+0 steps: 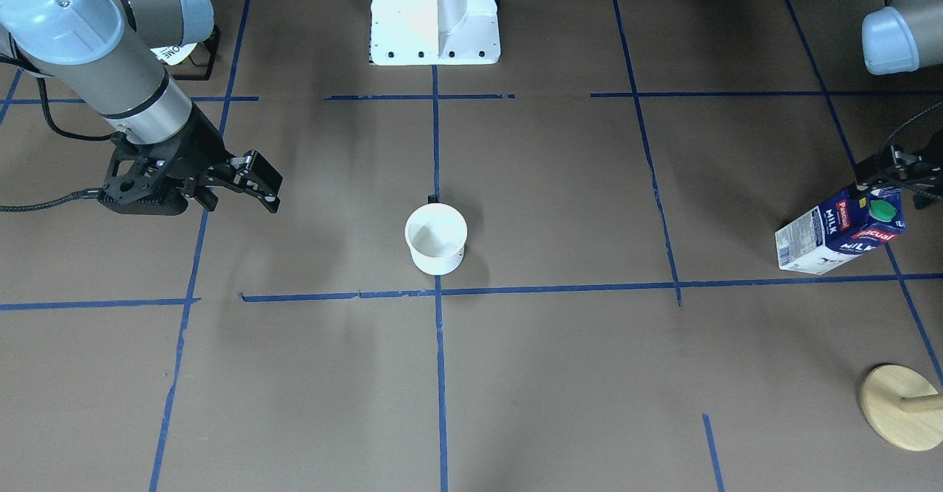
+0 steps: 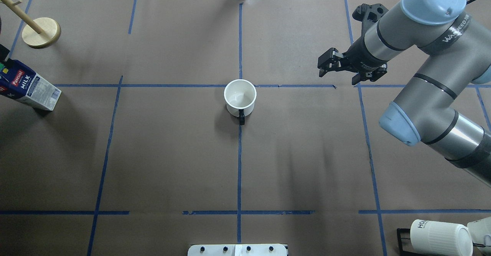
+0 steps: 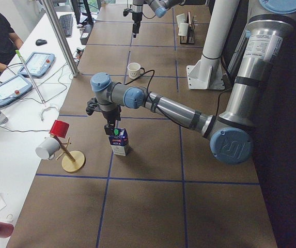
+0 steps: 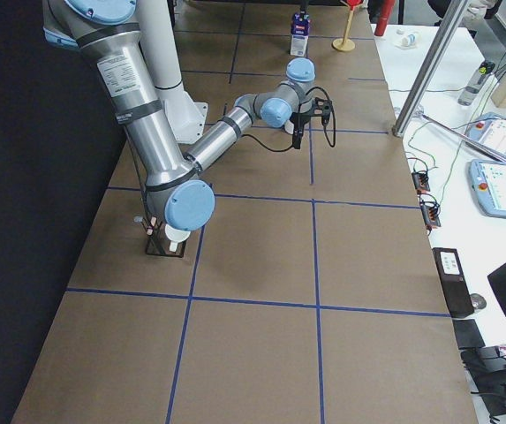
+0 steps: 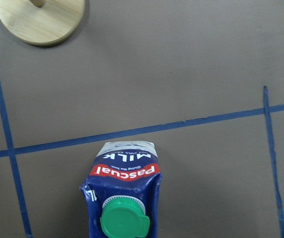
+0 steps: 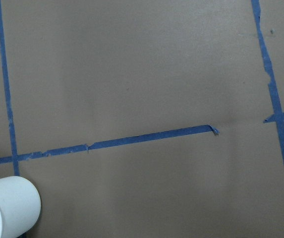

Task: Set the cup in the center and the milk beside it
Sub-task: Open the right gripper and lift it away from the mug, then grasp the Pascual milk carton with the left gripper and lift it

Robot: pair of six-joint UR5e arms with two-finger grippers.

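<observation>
The white cup (image 1: 436,238) stands upright at the middle tape crossing (image 2: 240,86), its black handle toward the robot; it also shows in the overhead view (image 2: 240,98) and at the corner of the right wrist view (image 6: 8,208). My right gripper (image 2: 326,62) is open and empty, well to the cup's right. The milk (image 1: 840,230), a blue and white carton with a green cap, stands far off at the left end of the table (image 2: 28,89). My left gripper (image 3: 110,129) hovers over the carton's top, and is wide open. The left wrist view shows the carton (image 5: 124,193) close below.
A wooden mug stand (image 2: 41,32) is just beyond the milk, with a red cup and a white mug (image 3: 47,149) on its pegs. A ribbed HOME mug (image 2: 441,237) lies in a black rack near the right arm's base. The white robot pedestal (image 1: 435,13) stands behind the cup.
</observation>
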